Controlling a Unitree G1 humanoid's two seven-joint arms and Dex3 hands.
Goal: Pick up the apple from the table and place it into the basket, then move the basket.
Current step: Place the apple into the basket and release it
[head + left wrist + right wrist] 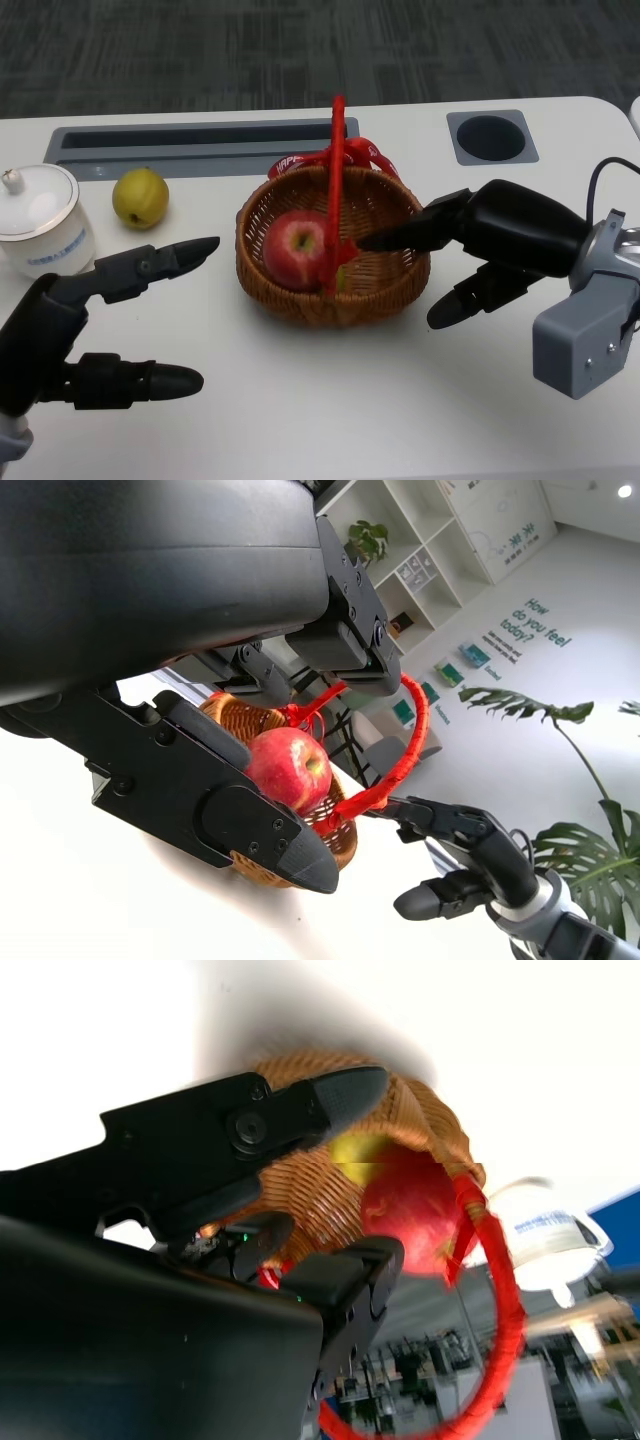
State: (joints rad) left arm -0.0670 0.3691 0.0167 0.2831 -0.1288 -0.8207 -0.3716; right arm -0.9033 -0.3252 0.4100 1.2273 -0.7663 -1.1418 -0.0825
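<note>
A red apple (295, 248) lies inside the round wicker basket (300, 305), just left of its upright red handle (337, 170). My right hand (490, 240) hovers at the basket's right rim with its fingers spread. One finger reaches over the rim toward the handle, and the hand holds nothing. At the lower left my left hand (90, 330) stays a short way from the basket, fingers apart and empty. The left wrist view shows the apple (290, 765) in the basket (340, 845) with my right hand (460, 860) beyond. In the right wrist view the apple (410, 1195) sits past my fingers (220, 1130).
A yellow-green fruit (140, 197) and a white lidded cup (40, 225) stand at the left. A grey cable slot (200, 140) and a round grey grommet (492, 137) lie along the table's far side.
</note>
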